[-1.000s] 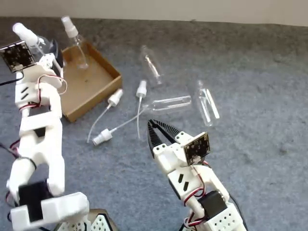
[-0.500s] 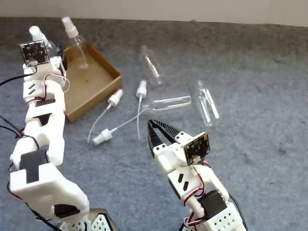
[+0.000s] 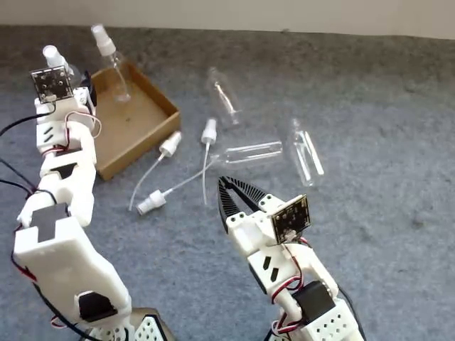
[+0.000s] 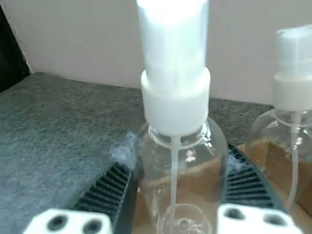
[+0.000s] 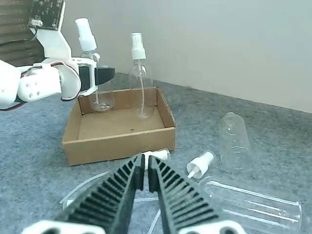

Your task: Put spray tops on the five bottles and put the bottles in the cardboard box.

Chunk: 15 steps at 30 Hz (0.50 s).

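Where the held bottle [image 4: 178, 146] sits: capped and upright at the upper left of the high view, over the far left corner of the cardboard box [image 3: 131, 124]; whether its base touches the box floor cannot be told.
Left gripper [image 4: 175, 187]: clamped on that bottle's body, below its spray top.
Neighbour: a second capped bottle [image 3: 114, 67] stands in the box just beside it.
Left to do: three open bottles [image 3: 252, 151] lie on the grey carpet [image 3: 370, 234], centre to right; three loose spray tops [image 3: 170, 144] lie near the box's front corner.
Right gripper [image 3: 226, 195]: jaws almost closed on nothing, lower centre.
Risk: letting go with the base off the floor or tilted would probably topple the held bottle into its neighbour or over the wall.
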Motion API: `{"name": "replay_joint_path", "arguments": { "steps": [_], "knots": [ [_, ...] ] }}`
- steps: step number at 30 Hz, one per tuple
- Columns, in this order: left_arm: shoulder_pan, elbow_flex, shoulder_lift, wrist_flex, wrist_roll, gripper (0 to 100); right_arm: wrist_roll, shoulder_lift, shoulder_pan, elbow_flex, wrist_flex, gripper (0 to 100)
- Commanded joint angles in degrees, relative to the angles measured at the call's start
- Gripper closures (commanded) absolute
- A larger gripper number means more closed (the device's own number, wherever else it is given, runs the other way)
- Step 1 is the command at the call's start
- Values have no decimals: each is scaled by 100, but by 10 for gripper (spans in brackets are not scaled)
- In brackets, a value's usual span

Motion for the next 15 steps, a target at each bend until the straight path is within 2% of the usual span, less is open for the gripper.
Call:
{"name": "replay_joint_path", "arguments": {
  "steps": [1,15],
  "knots": [
    [-84,-365,66,-158,-44,905,-18,-57,-31,1015,22,983],
    [-84,-637,567,-158,-44,905,-18,-57,-31,1015,22,983]
  ]
}}
